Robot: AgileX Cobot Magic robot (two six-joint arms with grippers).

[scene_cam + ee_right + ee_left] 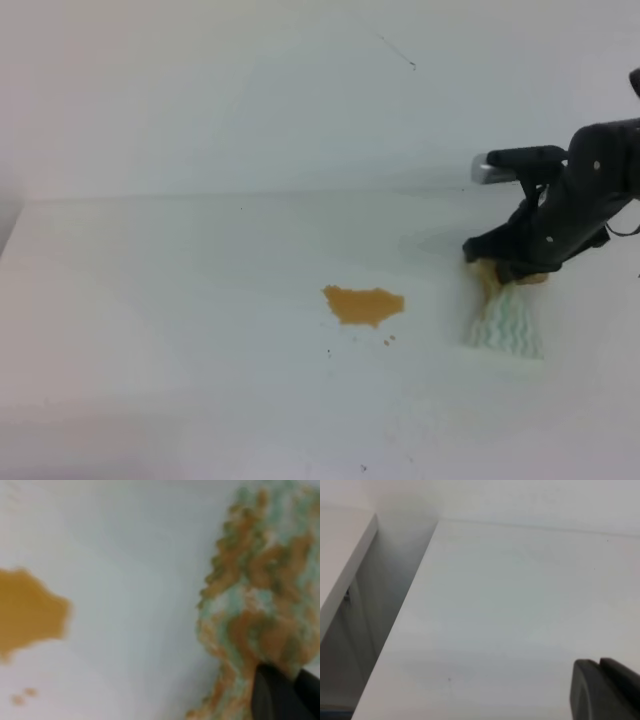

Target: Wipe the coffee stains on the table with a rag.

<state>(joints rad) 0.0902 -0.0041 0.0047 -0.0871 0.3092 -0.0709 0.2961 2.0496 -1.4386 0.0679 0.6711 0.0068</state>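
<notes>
The coffee stains (363, 304) form an orange-brown blotch with tiny droplets near the middle of the white table (180, 300). In the right wrist view the coffee stains (25, 612) lie at the left. To their right lies the rag (508, 322), white with pale green waves and brown blotches. Its far end is bunched up under my right gripper (505, 268), which is shut on it. Close up, the rag (260, 605) rises crumpled toward a dark fingertip (280, 695). Of my left gripper only a dark finger (602, 690) shows, above bare table (520, 605).
The table's left edge (405, 615) drops into a narrow gap beside another white surface (340, 570). A white wall (250, 90) runs behind the table. Small dark specks (328, 352) dot the top near the stain.
</notes>
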